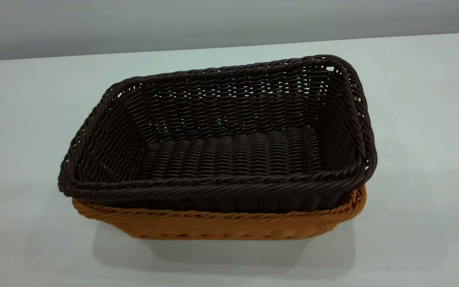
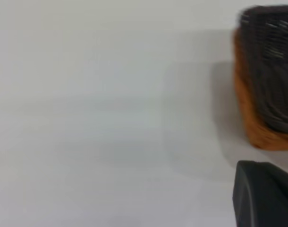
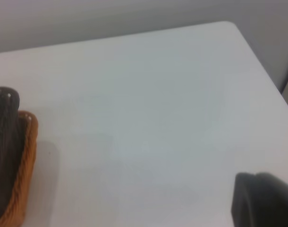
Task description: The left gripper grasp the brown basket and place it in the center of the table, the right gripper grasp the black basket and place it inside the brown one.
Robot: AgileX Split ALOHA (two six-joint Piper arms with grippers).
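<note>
The black basket [image 1: 229, 135] sits nested inside the brown basket [image 1: 221, 225], slightly askew, on the white table [image 1: 420, 119]. Only the brown one's front wall and rim show below the dark rim. Neither arm appears in the exterior view. In the left wrist view a dark part of my left gripper [image 2: 264, 194] shows at the frame's corner, apart from the black basket [image 2: 271, 71] and the brown basket [image 2: 250, 118]. In the right wrist view a dark part of my right gripper [image 3: 264, 201] hangs over bare table, well away from the brown basket [image 3: 23, 175] and the black basket [image 3: 2, 142].
The table's far edge [image 1: 229, 47] meets a grey wall behind the baskets. In the right wrist view a rounded table corner [image 3: 229, 23] and side edge show, with a drop beyond.
</note>
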